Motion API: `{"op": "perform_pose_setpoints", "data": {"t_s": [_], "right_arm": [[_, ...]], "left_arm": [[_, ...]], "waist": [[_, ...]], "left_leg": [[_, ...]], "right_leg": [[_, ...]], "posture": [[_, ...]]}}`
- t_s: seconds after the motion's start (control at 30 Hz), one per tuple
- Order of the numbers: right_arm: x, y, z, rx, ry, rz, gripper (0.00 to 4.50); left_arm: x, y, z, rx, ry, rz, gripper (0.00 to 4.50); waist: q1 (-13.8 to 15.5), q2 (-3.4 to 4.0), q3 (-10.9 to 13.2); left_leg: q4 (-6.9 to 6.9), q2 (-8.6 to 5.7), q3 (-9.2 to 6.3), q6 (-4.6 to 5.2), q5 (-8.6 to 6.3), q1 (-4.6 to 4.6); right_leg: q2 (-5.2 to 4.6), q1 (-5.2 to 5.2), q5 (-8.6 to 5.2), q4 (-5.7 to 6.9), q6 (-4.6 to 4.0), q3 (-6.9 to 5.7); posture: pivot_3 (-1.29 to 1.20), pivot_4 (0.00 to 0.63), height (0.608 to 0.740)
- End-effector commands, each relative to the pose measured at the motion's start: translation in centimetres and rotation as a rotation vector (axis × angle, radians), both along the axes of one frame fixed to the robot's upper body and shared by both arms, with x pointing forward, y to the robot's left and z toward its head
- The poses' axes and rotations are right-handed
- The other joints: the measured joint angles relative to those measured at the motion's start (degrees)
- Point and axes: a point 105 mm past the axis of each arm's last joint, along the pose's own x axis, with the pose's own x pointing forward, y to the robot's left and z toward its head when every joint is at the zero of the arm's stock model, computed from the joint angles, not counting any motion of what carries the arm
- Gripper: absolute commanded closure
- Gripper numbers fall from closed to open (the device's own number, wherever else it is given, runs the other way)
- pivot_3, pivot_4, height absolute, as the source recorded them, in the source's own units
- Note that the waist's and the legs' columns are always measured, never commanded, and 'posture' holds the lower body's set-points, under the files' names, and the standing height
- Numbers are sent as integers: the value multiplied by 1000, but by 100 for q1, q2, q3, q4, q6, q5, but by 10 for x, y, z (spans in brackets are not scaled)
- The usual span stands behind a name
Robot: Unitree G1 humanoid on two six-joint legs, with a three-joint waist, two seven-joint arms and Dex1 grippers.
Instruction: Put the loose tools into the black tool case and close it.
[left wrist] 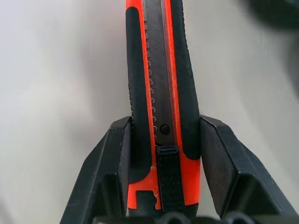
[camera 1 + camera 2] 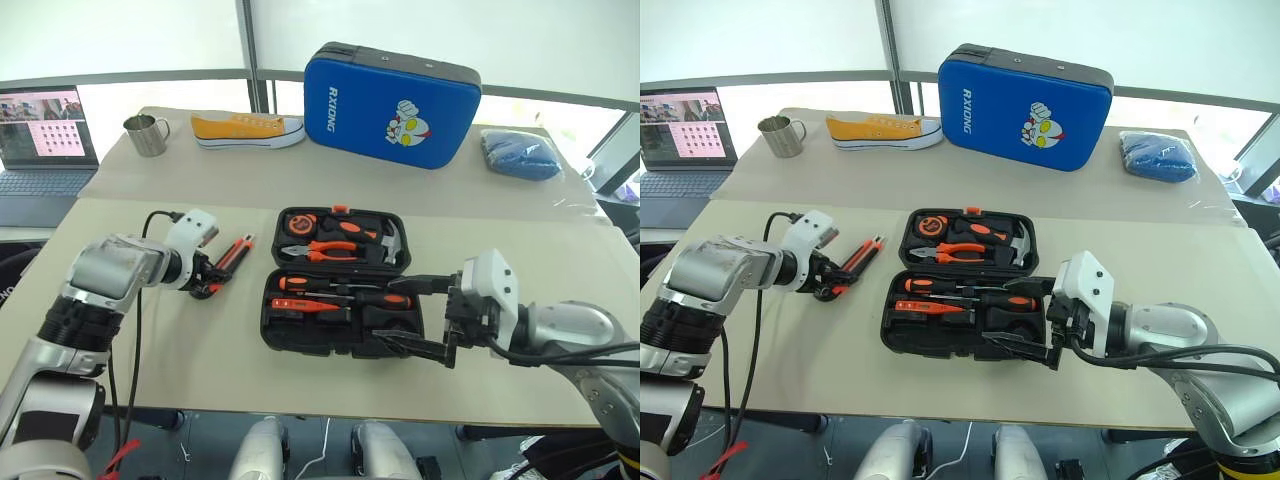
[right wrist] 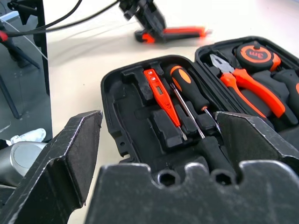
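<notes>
On the blue case (image 2: 390,105), "RXIONG"; left pincer (image 1: 163,154) brackets the utility knife (image 1: 161,93); right pincer (image 2: 420,315) wide.

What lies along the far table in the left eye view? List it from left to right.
Laptop → metal mug → yellow sneaker → blue padded case → folded blue cloth.
</notes>
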Motion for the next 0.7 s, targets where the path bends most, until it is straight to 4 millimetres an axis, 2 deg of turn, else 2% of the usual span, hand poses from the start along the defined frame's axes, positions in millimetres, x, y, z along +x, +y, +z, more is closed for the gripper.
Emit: {"op": "perform_pose_setpoints", "data": {"t_s": [0.03, 0.17, 0.3, 0.37, 0.47, 0.6, 0.7], "right_arm": [[-6, -2, 9, -2, -39, 4, 0], [-10, -6, 8, -21, -21, -7, 0], [-16, -9, 4, -41, -5, -17, 0], [-22, -8, 2, -43, 9, -18, 0], [-27, -8, 1, -44, 19, -23, 0], [-28, -8, 1, -39, 20, -40, 0], [-29, -8, 1, -35, 23, -52, 0]], "left_arm": [[-14, -32, 53, -41, -198, -327, 2818], [-57, -67, 56, 85, -207, -772, 2818], [-73, -93, 50, 121, -167, -973, 2818], [-82, -108, 39, 157, -106, -1060, 2818], [-92, -119, 22, 215, -16, -1125, 2818], [-101, -125, 9, 249, 82, -1166, 2818], [-93, -127, -1, 308, 114, -1107, 2818]], "waist": [[-8, -2, 0], [-24, -1, 0], [-8, -1, 0], [-7, -2, 0], [-21, -2, 0], [-67, -2, 0], [-62, -2, 0]], "left_leg": [[0, 0, 1, 1, -1, -6], [-2, 0, 8, 2, -1, -21], [0, 0, 31, 2, -1, -14], [3, -2, 29, 2, -1, -15], [6, -4, 27, 3, -1, -19], [5, 0, 16, 4, -2, -17], [6, 0, 11, 4, -2, -17]], "right_leg": [[-1, -1, 0, -6, 1, -1], [-2, -13, 2, -15, 4, 0], [0, -3, 1, -13, 4, 0], [3, 0, 1, -13, 5, -1], [3, 0, 1, -17, 9, 1], [9, -3, 1, -12, 9, 4], [10, -3, 0, -11, 9, 4]], "posture": [[0, 150, 739], [0, 150, 739], [0, 150, 739], [0, 150, 739], [0, 150, 739], [0, 150, 739], [0, 150, 739]]}}
